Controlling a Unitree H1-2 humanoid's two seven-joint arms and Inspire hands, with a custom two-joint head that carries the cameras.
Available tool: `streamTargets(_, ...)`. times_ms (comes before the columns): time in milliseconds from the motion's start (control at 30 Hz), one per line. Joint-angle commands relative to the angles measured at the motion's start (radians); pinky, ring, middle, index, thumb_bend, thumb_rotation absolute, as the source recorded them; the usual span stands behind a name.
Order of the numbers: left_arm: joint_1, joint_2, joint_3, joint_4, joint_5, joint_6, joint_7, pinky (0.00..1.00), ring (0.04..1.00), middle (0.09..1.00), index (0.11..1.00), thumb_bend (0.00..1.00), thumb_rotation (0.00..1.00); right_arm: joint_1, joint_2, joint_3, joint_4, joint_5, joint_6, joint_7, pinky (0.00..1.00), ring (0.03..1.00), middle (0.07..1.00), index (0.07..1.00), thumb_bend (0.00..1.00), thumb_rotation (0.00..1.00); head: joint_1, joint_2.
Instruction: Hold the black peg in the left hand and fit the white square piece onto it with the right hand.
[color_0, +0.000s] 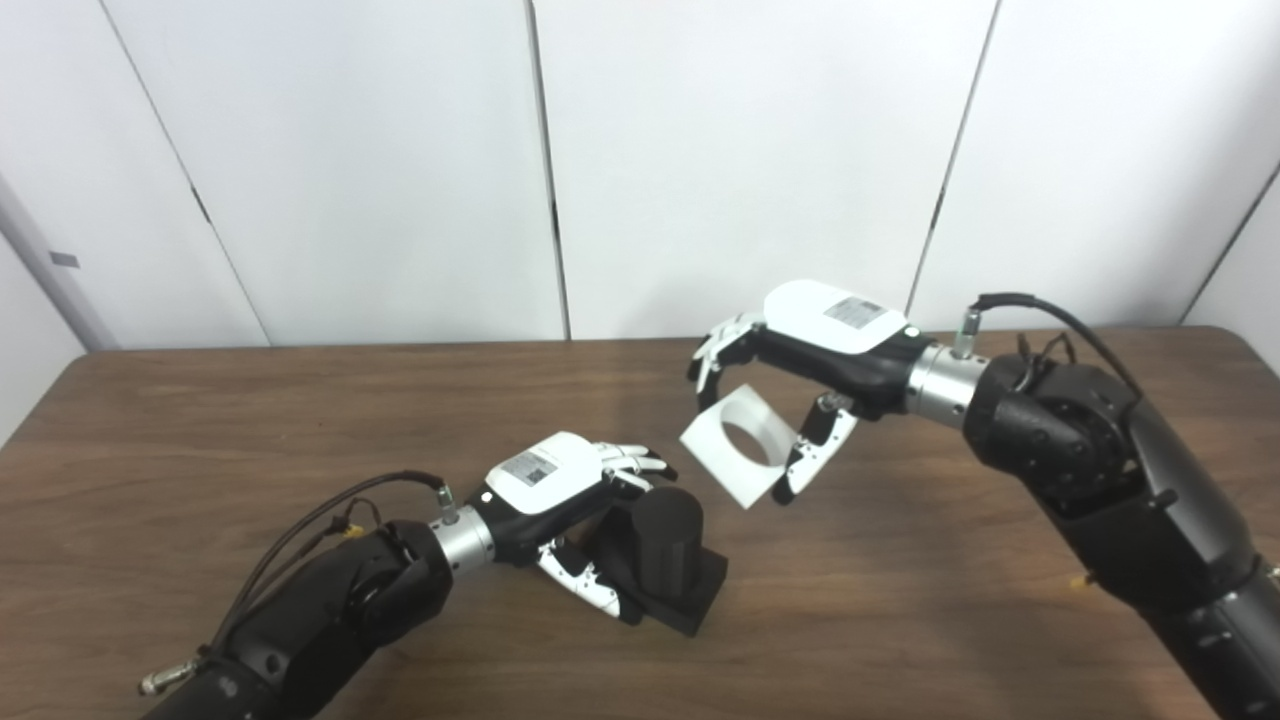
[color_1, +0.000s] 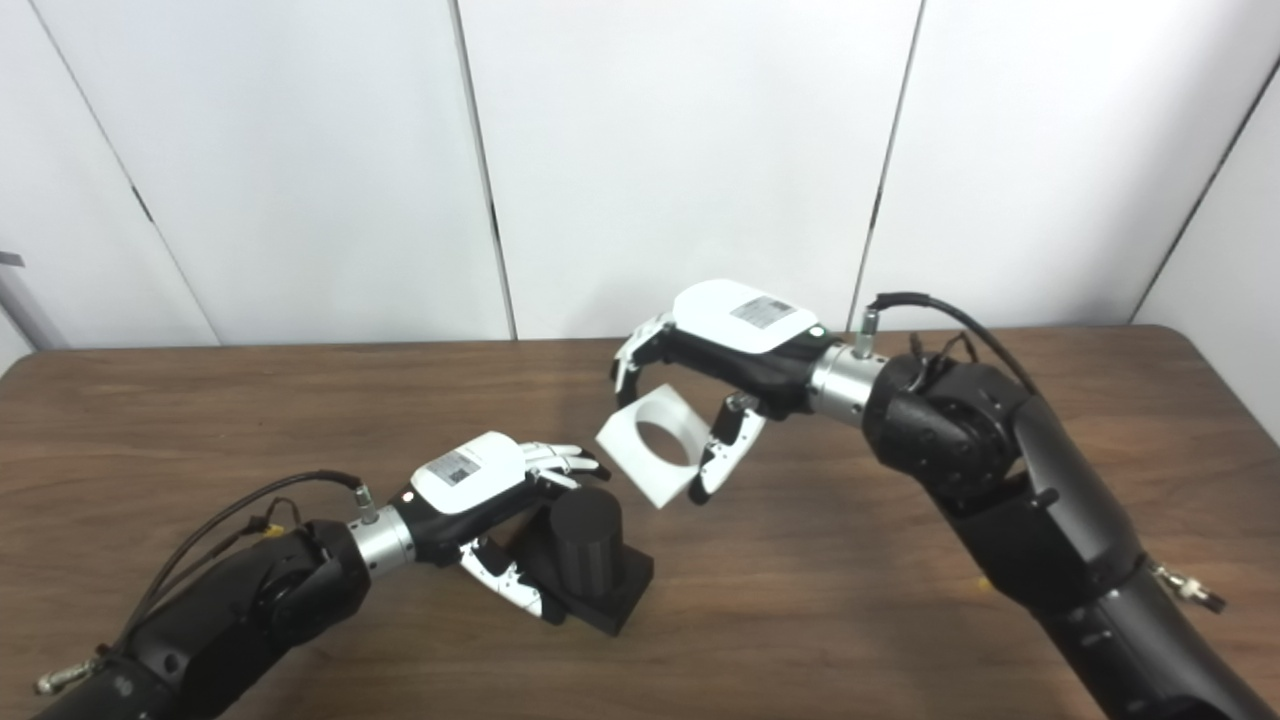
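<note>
The black peg (color_0: 668, 545), a thick round post on a square black base, is tilted above the brown table (color_0: 200, 430) at centre left. My left hand (color_0: 560, 500) is shut on it, fingers behind the post and thumb at the base's near left edge. The white square piece (color_0: 738, 443) has a large round hole and hangs in the air just up and right of the peg's top, a small gap apart. My right hand (color_0: 800, 370) is shut on the piece, fingers on its upper edge and thumb on its right edge.
White wall panels (color_0: 400, 170) stand behind the table's far edge. Both forearms (color_1: 1000, 480) reach in over the table from the bottom corners, with cables at the wrists.
</note>
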Motion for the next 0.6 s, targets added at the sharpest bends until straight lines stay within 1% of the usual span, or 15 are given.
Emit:
streamTargets(0, 0.041, 0.005, -0.031, 0.022, 0.097, 0.039, -0.102, 0.87, 0.909, 0.882, 0.493, 0.52, 0.08, -0.040, -0.006, -0.010, -0.040, 0.007, -0.019, -0.003, 0.70, 0.838, 0.762, 0.479, 0.52, 0.14, 0.000, 0.001)
streamTargets(167, 0.045, 0.003, -0.017, 0.012, 0.108, 0.041, -0.115, 0.87, 0.907, 0.883, 0.493, 0.52, 0.08, -0.038, 0.008, -0.003, -0.050, 0.016, -0.011, 0.014, 0.70, 0.842, 0.766, 0.479, 0.52, 0.14, 0.005, 0.006)
streamTargets(333, 0.047, -0.002, -0.009, 0.019, 0.116, 0.030, -0.108, 0.85, 0.902, 0.878, 0.493, 0.52, 0.08, -0.034, 0.020, 0.000, -0.059, 0.015, 0.000, 0.030, 0.69, 0.839, 0.768, 0.479, 0.52, 0.14, 0.008, 0.011)
streamTargets(567, 0.045, -0.006, -0.004, 0.019, 0.125, 0.033, -0.115, 0.86, 0.902, 0.878, 0.493, 0.52, 0.08, -0.030, 0.030, 0.002, -0.051, 0.024, -0.027, 0.032, 0.68, 0.825, 0.762, 0.478, 0.52, 0.13, 0.010, 0.014)
